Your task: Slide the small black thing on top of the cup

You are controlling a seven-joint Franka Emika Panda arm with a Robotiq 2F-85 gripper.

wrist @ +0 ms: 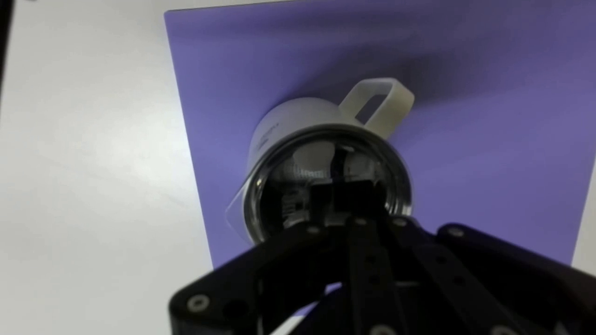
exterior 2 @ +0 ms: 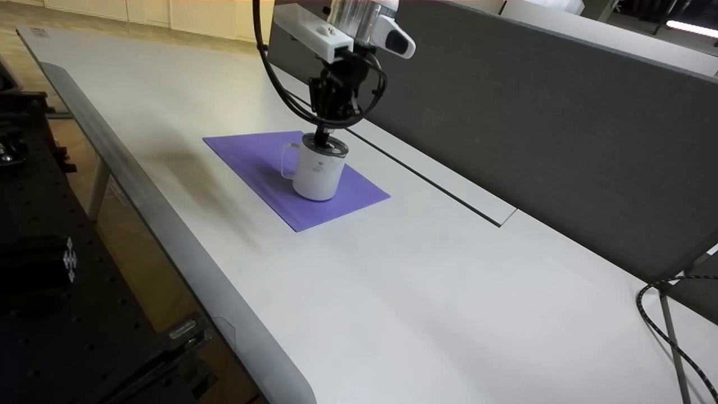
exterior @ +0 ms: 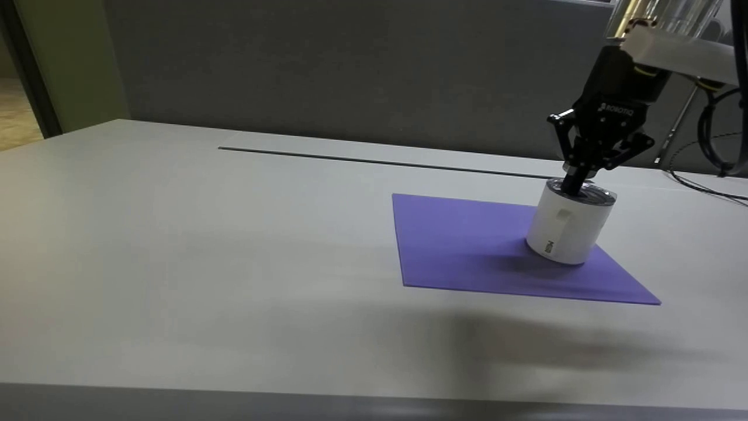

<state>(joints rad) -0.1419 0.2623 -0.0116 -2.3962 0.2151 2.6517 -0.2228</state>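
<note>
A white cup [exterior: 567,234] with a handle stands upright on a purple mat, and it shows in both exterior views [exterior 2: 317,178]. Its dark, shiny lid [exterior: 597,195] faces up in the wrist view [wrist: 313,158]. My gripper [exterior: 572,184] points down onto the lid, with its fingertips at the lid's top in both exterior views [exterior 2: 321,137]. In the wrist view the fingertips [wrist: 333,197] are together. A dark strip [wrist: 338,163] shows on the lid beside them. I cannot tell whether it is the small black thing or a reflection. The fingers hide part of the lid.
The purple mat [exterior: 456,245] lies on the white table [exterior: 234,263]. A grey partition [exterior: 350,70] runs along the table's back. A cable [exterior 2: 650,314] lies at the table's end. A black perforated plate [exterior 2: 50,325] is beyond the table's edge.
</note>
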